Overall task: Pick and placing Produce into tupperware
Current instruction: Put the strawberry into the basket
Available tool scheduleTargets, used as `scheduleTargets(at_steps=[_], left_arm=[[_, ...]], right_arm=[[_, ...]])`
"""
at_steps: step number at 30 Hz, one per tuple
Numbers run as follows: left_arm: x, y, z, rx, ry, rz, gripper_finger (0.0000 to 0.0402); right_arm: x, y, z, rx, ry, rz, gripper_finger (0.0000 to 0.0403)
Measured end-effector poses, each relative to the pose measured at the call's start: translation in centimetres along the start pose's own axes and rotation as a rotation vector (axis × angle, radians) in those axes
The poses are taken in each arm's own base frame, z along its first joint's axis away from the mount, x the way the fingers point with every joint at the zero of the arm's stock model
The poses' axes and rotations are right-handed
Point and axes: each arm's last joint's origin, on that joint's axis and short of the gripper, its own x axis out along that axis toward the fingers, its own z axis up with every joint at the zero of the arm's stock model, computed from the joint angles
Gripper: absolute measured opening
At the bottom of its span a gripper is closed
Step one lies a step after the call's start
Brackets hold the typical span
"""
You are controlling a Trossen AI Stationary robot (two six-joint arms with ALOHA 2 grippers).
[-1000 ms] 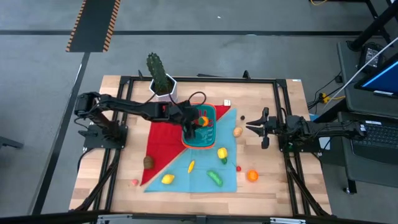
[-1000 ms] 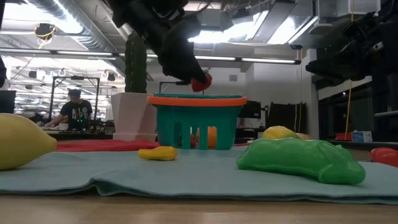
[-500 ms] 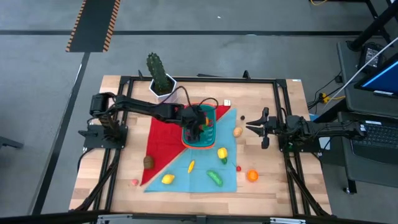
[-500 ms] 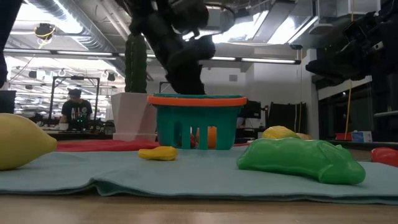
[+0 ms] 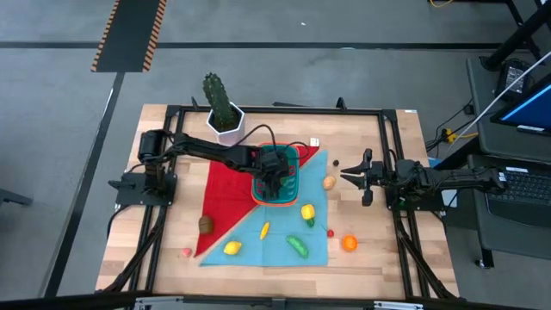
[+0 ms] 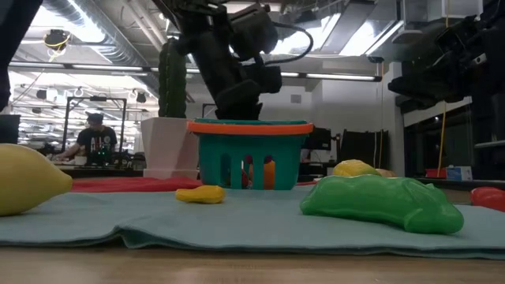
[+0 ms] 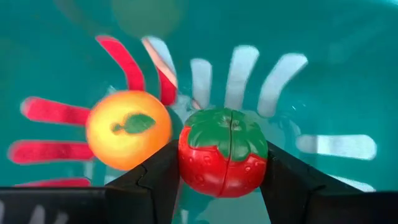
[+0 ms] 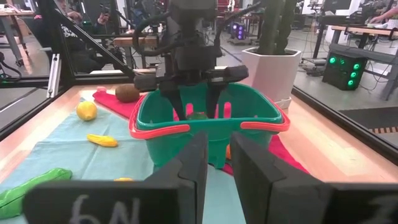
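Note:
The teal tupperware [image 5: 289, 186] with an orange-red rim stands on a red and teal cloth at mid-table. My left gripper [image 7: 221, 163] reaches down inside it, shut on a red strawberry with a green top [image 7: 222, 152]. An orange [image 7: 128, 129] lies on the container's floor beside the strawberry. In the low view the left arm [image 6: 233, 75] goes down behind the rim. My right gripper [image 5: 347, 176] waits to the right of the container, slightly open and empty. Loose produce lies on the cloth: a yellow pepper [image 5: 307, 212], a green cucumber [image 5: 298, 246], a lemon [image 5: 232, 248]. My left gripper pinches the strawberry by its two opposite red sides [image 7: 186, 163] between its two fingers. The fingers come from above, pointing down into the container. The strawberry sits with its green top toward the wrist camera, low inside the container; whether it touches the floor I cannot tell.
A cactus in a white pot [image 5: 221, 107] stands behind the container. A brown piece [image 5: 206, 224], a banana [image 5: 264, 230], an orange [image 5: 349, 244] and a potato [image 5: 329, 182] lie around it. A black frame [image 5: 392, 112] borders the table. A person [image 6: 95, 136] shows far behind.
My left gripper has gone down from above the container's rim into the container, carrying the strawberry with it and staying shut on it. The strawberry, first seen above the rim, is now below it inside the container.

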Motion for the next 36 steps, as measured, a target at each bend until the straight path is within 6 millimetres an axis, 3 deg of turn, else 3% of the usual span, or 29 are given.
scheduleTargets(at_steps=[8,36], left_arm=[[-0.20,0.01,0.13,0.029,-0.011,0.033,0.0211],[-0.24,-0.09,0.33,0.004,-0.032,0.032,0.0216]], right_arm=[[0.00,0.00,-0.03,0.000,0.003,0.000,0.0073],[0.00,0.00,-0.06,0.000,0.006,0.001,0.0073]])
